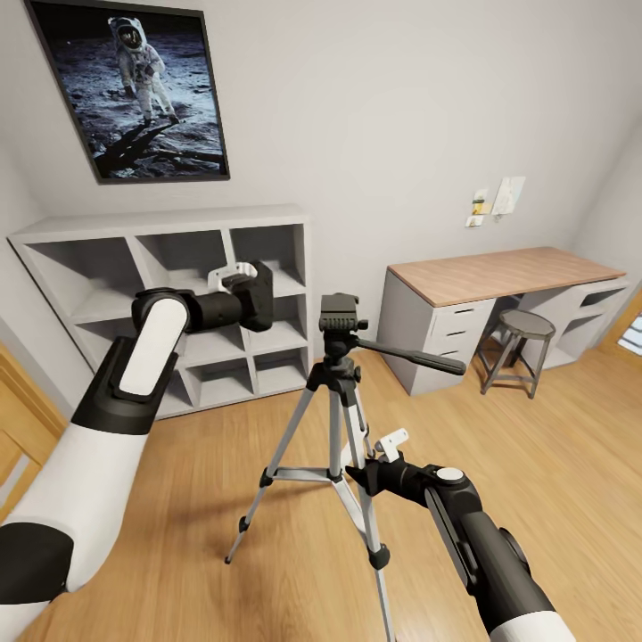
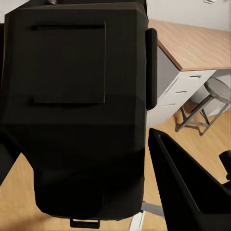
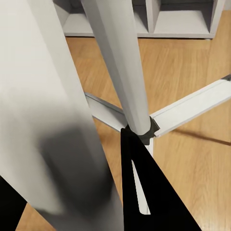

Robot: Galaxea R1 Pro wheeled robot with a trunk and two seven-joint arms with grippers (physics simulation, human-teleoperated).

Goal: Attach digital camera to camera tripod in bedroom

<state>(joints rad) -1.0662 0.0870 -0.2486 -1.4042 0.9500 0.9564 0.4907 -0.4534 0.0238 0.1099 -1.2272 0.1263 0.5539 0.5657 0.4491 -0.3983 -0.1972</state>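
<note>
The digital camera (image 1: pixel 259 297), a black box, hangs at about the height of the camera tripod's head and to its left, with my left gripper (image 1: pixel 242 292) shut on it. In the left wrist view the digital camera (image 2: pixel 77 110) looms close, with one of my fingers (image 2: pixel 187 192) beside it. The camera tripod (image 1: pixel 339 357) stands on the plank floor, its black head bare on top and its pan handle (image 1: pixel 412 358) pointing right. My right gripper (image 1: pixel 361 473) is low at a silver leg (image 3: pixel 53 120), which sits between its fingers (image 3: pixel 144 192).
A grey-white cube shelf (image 1: pixel 178 223) stands against the wall behind the tripod. A wood-topped desk (image 1: pixel 490 272) with a round stool (image 1: pixel 523 325) is at the right. An astronaut poster (image 1: pixel 134 89) hangs on the wall. A wooden door frame (image 1: pixel 18 419) is at the left edge.
</note>
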